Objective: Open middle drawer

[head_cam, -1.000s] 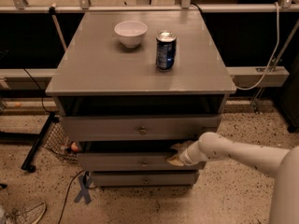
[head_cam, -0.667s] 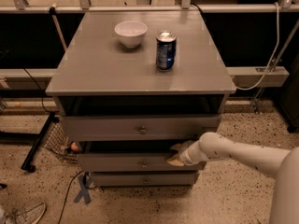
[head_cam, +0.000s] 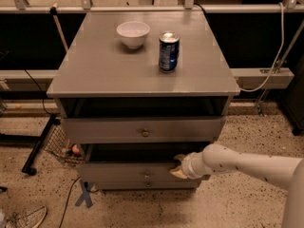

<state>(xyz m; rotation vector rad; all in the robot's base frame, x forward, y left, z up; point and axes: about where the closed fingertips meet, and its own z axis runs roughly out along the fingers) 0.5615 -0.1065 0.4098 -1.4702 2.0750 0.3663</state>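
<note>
We note the robot's pale gripper (head_cam: 178,168) at the upper right edge of the wide grey wooden middle drawer (head_cam: 118,173). White ceramic bowl (head_cam: 133,33) and blue drink can (head_cam: 168,52) stand apart on the grey cabinet top (head_cam: 99,68).

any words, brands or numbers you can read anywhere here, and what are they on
No text can be read.
Blue can: label print too blurred to read.
White bowl, middle drawer: no text.
Tool, at the middle drawer's top right edge: no text.
</note>
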